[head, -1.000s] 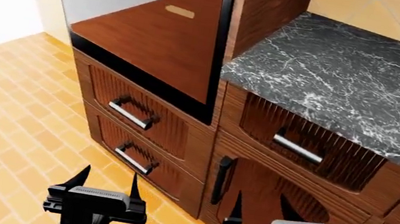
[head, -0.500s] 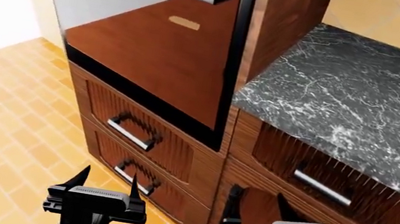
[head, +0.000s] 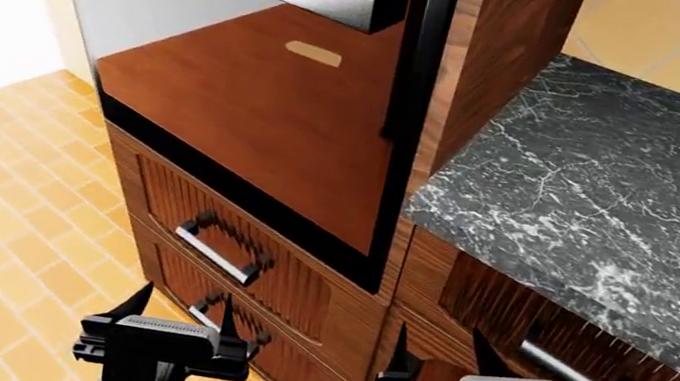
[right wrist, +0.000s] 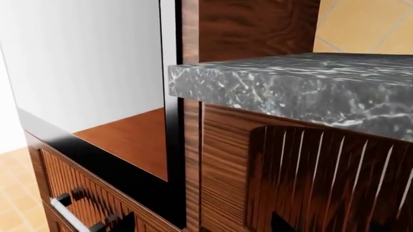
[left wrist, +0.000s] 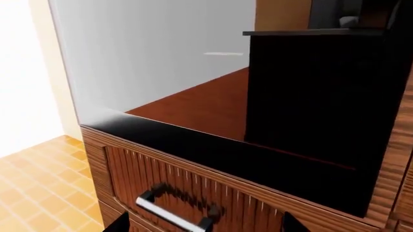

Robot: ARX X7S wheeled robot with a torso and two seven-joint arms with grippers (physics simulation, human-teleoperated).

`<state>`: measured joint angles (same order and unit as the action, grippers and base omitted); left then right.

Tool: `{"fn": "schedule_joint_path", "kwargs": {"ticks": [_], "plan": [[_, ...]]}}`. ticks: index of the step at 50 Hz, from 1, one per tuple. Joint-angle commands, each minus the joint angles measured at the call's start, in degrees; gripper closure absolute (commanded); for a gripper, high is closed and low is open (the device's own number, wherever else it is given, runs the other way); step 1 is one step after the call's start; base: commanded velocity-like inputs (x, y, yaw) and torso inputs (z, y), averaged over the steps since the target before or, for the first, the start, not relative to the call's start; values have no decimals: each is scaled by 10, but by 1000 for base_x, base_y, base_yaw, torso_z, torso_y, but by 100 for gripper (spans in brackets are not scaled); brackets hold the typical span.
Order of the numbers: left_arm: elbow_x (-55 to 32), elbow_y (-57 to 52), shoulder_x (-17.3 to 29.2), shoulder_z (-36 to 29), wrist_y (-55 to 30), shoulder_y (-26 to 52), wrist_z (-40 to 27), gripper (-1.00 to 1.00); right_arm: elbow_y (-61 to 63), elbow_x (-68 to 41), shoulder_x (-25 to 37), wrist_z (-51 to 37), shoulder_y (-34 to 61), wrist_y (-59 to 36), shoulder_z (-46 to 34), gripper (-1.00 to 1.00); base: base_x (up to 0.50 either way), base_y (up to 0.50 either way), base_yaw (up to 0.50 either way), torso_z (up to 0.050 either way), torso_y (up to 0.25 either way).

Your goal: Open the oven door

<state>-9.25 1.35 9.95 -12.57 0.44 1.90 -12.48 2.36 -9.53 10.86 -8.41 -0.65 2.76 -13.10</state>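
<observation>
Oven door (head: 258, 108) larger than before, top cropped, both tools low

On my head view I see two matching matte-black grippers, the left gripper (head: 178, 310) and the right gripper (head: 437, 349). Each has a boxy black body topped by a light grey, finely ribbed rectangular plate, with small black blocks stepping out at its sides. Two slim, black, blade-like fingers taper to sharp points on each. In my wrist views only dark fingertips (left wrist: 291, 223) show.
</observation>
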Motion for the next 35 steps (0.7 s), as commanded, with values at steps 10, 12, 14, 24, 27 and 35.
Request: {"fn": "schedule_joint_path", "kwargs": {"ticks": [10,12,14,24,27,35], "plan": [[-42,-70,13,18,-92,7,-31,-100,-7,-5,4,-11,1,0,-1,-100,0,0,0,0,0],[-15,-97,34,8,-102,11,-35,-100,-6,-6,5,-12,2,0,-1,-100,0,0,0,0,0],[20,-134,66,-1,-122,14,-37,-100,-4,-5,6,-13,2,0,-1,-100,0,0,0,0,0],[308,-256,252,-88,-218,60,-21,-100,5,-5,9,-19,1,-2,-4,-100,0,0,0,0,0],[386,-261,286,-125,-231,85,1,-100,7,-6,10,-20,0,-4,-3,-100,0,0,0,0,0],[449,-283,351,-136,-234,140,58,-100,5,-19,9,-26,2,-12,3,-100,0,0,0,0,0]]}}
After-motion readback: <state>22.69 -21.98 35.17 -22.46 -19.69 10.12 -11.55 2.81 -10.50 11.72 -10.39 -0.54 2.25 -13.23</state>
